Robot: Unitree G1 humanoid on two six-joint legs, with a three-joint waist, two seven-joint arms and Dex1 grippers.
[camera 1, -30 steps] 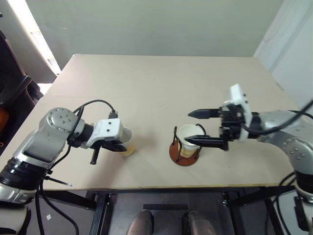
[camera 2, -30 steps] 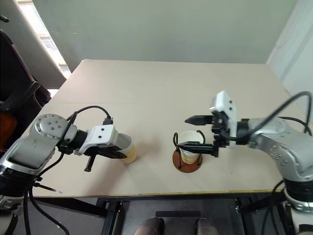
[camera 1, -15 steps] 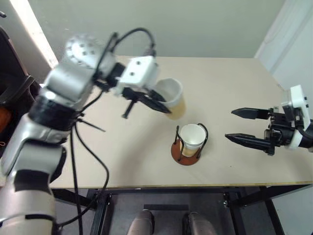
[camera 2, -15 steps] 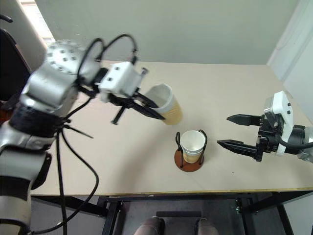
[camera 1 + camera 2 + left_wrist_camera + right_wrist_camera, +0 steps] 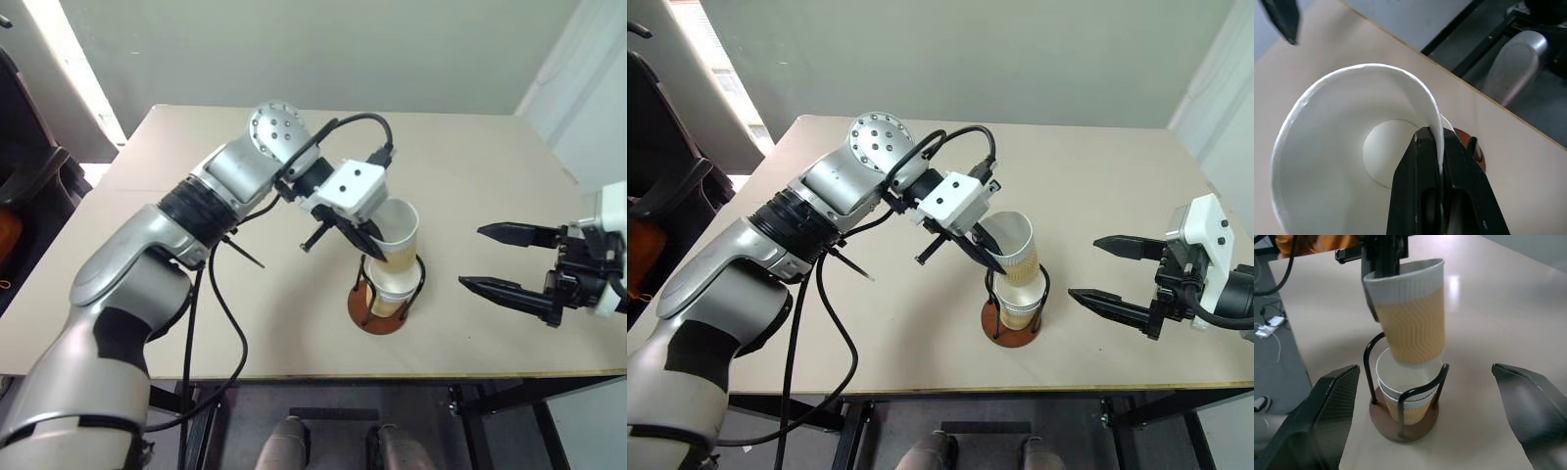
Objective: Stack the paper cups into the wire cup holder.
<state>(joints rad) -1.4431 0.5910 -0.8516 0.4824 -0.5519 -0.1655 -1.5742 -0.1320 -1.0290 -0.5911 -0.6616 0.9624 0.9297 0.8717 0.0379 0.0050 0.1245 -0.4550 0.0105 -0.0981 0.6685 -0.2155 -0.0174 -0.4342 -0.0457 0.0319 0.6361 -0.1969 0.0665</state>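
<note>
Item one: my left gripper, reaching in from nine o'clock toward the centre of the surface. Its fingers are clamped on the rim wall of a paper cup, one inside and one outside. I see the held cup tilted, mouth toward twelve o'clock and slightly left, hanging directly over the holder with its foot at the mouth of the cup below; whether the two touch I cannot tell.

Item two: the wire cup holder, standing at about six o'clock from the surface's centre, near the front edge. Round reddish-brown base, thin black wire loops rising upright. Inside it I count at least one nested cup, white rim up, tan wall showing between the wires. A second rim line shows just below the first in the right wrist view, though I cannot say for certain that it is a separate cup.

Item three: my right gripper, at three o'clock from the holder and well apart from it, pointing back toward nine o'clock. Its fingers stand wide apart, nothing between them. From its wrist camera I see the holder and the held cup framed between the two fingers.
</note>
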